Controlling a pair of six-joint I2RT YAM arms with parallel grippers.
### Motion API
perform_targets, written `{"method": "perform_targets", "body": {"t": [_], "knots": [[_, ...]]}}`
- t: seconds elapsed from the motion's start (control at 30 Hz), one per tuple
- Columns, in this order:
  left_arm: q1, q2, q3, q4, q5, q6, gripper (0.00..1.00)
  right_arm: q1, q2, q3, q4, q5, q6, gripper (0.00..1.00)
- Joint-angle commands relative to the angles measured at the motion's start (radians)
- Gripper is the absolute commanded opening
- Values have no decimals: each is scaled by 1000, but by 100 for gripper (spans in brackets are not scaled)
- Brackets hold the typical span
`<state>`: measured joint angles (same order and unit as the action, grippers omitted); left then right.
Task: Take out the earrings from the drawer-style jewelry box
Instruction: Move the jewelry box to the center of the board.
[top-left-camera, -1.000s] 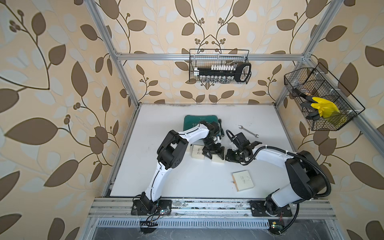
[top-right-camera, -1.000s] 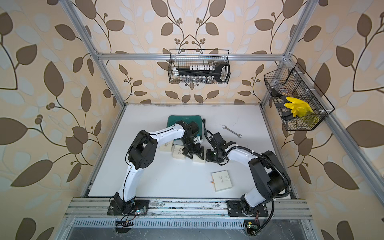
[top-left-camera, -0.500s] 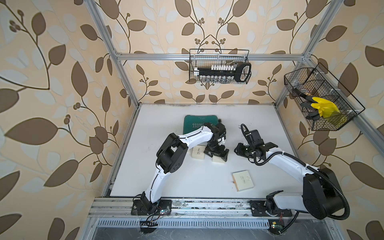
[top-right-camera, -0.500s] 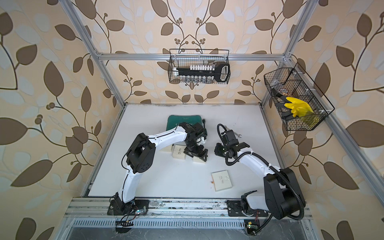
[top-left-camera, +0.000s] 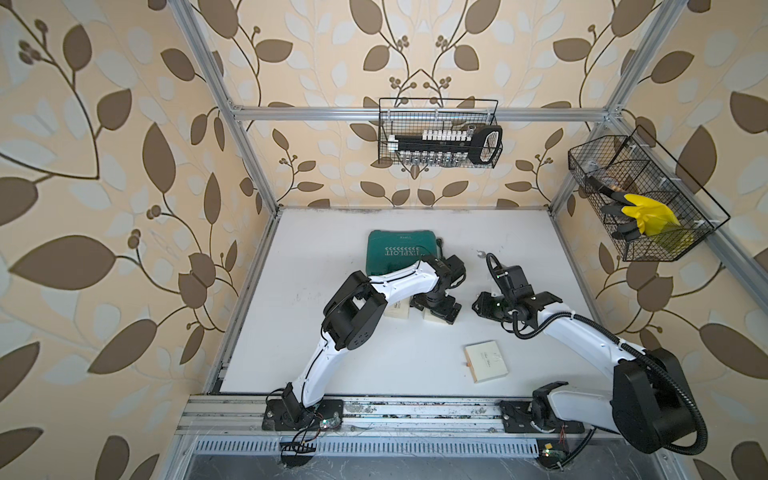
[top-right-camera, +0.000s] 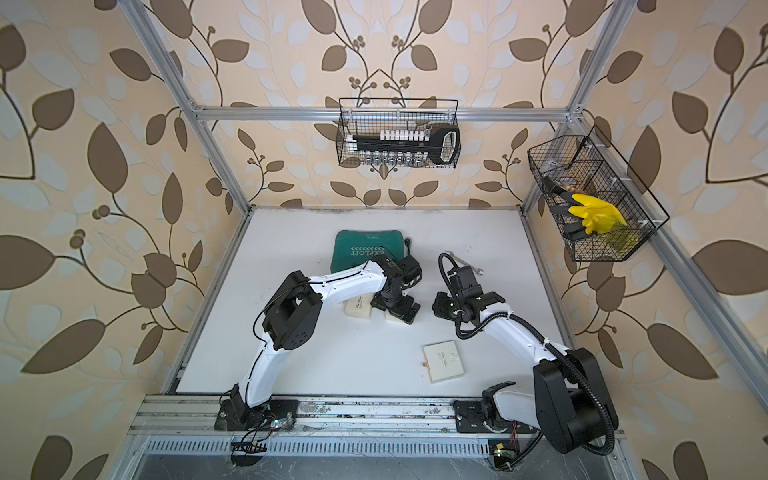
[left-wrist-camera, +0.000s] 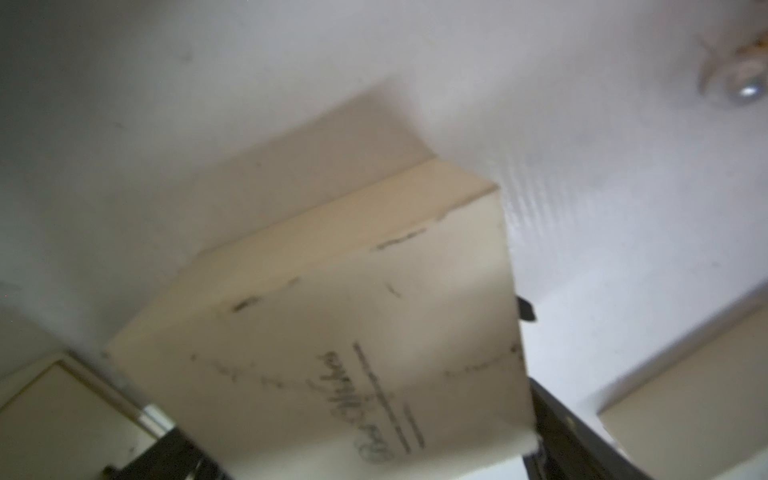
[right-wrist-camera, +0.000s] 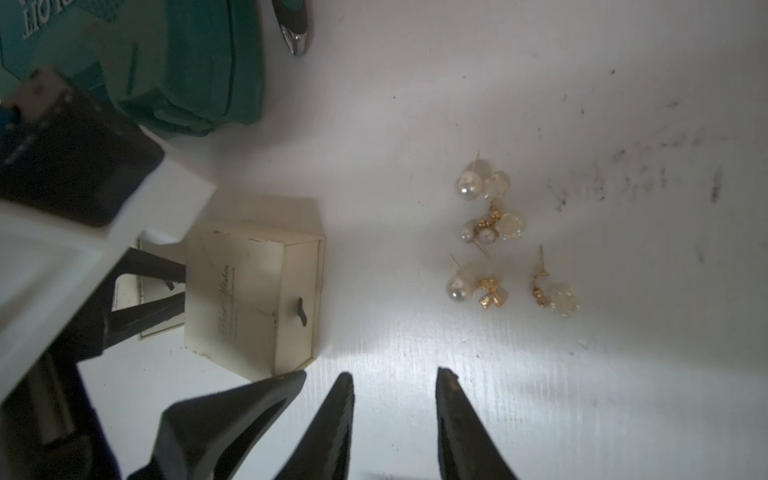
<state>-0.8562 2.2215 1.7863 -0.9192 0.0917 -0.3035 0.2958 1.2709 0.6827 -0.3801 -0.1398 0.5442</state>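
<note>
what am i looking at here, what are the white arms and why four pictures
Two white robot arms, each ending in a black gripper, work on a white table. Two pictures look down from overhead; the other two come from a camera on each arm's wrist. On the table lie a green case, a wrench, four cream boxes and a cluster of earrings. The left gripper has its jaws wide on either side of one box; whether they press it I cannot tell. The right gripper is open and empty, near the earrings.
</note>
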Motion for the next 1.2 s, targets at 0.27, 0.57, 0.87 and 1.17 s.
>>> {"method": "perform_targets", "body": {"t": [0.27, 0.57, 0.87, 1.17], "knots": [[54, -60, -29, -96, -267, -115, 99, -3, 32, 9, -32, -51, -56, 37], [54, -226, -57, -15, -89, -72, 99, -4, -167, -38, -260, 87, 42, 44], [53, -380, -155, 37, -6, -84, 99, -3, -232, -11, -548, 12, 75, 66], [54, -430, -250, 54, 18, -113, 99, 0, -323, -28, -745, -128, 155, 72]]}}
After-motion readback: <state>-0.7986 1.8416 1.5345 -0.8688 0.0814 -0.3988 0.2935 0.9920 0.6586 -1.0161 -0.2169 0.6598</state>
